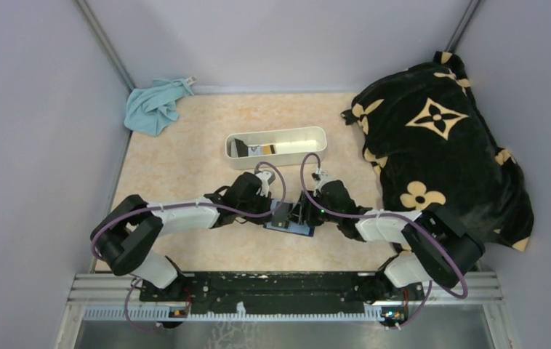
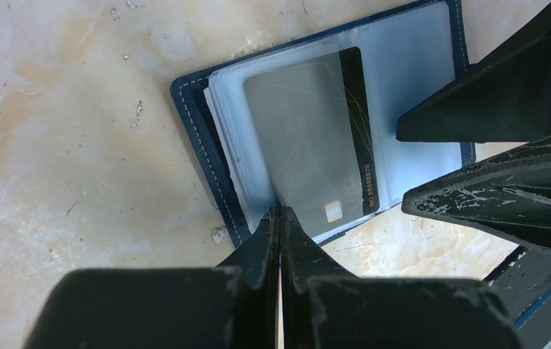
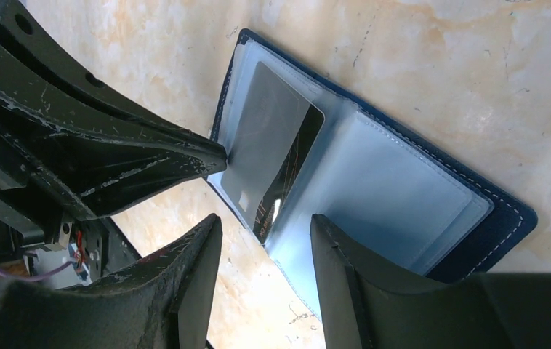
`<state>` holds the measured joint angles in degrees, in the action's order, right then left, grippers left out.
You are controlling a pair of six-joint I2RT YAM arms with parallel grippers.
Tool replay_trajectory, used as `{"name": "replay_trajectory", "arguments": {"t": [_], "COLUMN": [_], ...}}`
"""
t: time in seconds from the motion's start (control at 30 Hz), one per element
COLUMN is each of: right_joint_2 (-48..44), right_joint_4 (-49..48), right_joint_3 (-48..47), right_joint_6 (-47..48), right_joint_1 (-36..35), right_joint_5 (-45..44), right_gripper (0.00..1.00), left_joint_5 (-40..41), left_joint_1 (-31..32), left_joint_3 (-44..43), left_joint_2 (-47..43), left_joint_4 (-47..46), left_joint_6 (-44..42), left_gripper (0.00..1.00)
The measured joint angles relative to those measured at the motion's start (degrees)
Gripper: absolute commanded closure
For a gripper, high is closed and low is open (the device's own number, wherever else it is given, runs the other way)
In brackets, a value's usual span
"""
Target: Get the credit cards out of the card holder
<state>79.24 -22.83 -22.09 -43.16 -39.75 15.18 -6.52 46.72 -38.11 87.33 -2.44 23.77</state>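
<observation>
While the card holder [image 1: 289,226] lies open on the table [image 1: 185,167] between the two arms, its navy cover with pale stitching faces down and its light blue clear sleeves face up; one grey card [image 2: 309,138], with a dark stripe and a small chip, rests against those sleeves; the left gripper [image 2: 280,215] is pressed together, its tip touching the card's edge; the right gripper [image 3: 265,222] stands spread over the sleeves.

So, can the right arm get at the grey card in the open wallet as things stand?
Probably yes. The right pincer is open just above the wallet, and the grey card lies in plain view. Only the shut left pincer, its tip at the card's edge, crowds one side.
</observation>
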Motion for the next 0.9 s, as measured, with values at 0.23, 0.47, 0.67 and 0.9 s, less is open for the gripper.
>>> {"name": "replay_trajectory", "arguments": {"t": [0.23, 0.47, 0.67, 0.9], "right_joint_2": [0.2, 2.4, 3.69, 3.76], "right_joint_4": [-0.5, -2.91, -5.03, -4.98], "right_joint_3": [0.0, -0.04, -0.04, -0.04], "right_joint_6": [0.0, -0.07, -0.57, -0.83], "right_joint_1": [0.0, 0.0, 0.0, 0.04], "right_joint_5": [-0.07, 0.26, 0.55, 0.44], "right_gripper": [0.51, 0.52, 0.67, 0.92], "left_joint_5": [-1.31, -2.75, -3.63, -3.67], "left_joint_1": [-0.04, -0.26, -0.26, -0.26], "left_joint_3": [0.55, 1.31, 1.31, 1.31], "left_joint_2": [0.76, 1.44, 2.12, 2.21], "left_joint_4": [-2.54, -5.35, -6.6, -6.64], "left_joint_6": [0.42, 1.49, 2.12, 2.14], "left_gripper": [1.0, 1.0, 1.0, 1.0]}}
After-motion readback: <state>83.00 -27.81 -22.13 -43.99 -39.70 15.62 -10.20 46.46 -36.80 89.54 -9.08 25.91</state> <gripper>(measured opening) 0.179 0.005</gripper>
